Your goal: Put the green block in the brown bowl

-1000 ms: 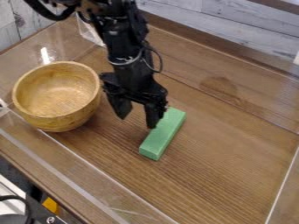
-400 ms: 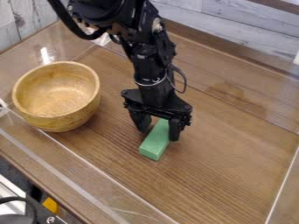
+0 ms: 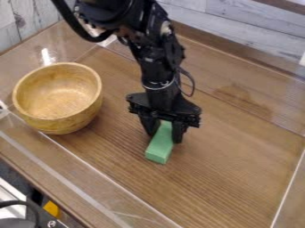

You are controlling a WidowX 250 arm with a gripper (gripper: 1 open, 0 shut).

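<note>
The green block (image 3: pixel 160 148) lies on the wooden tabletop, right of centre, its far end hidden between my fingers. My gripper (image 3: pixel 165 134) points straight down over that far end and is shut on the green block, one black finger (image 3: pixel 148 127) on each long side. The block still rests on the table. The brown bowl (image 3: pixel 24 98), round, light wood and empty, stands upright to the left, about a bowl's width from the block.
A low clear plastic wall (image 3: pixel 131 191) runs along the front and sides of the tabletop (image 3: pixel 226 169). The black arm (image 3: pixel 149 49) rises from the gripper toward the upper left, behind the bowl. White planks back the scene.
My gripper moved right and down from beside the block's far end to straddle it, then the fingers closed on it. The bowl has not moved.
</note>
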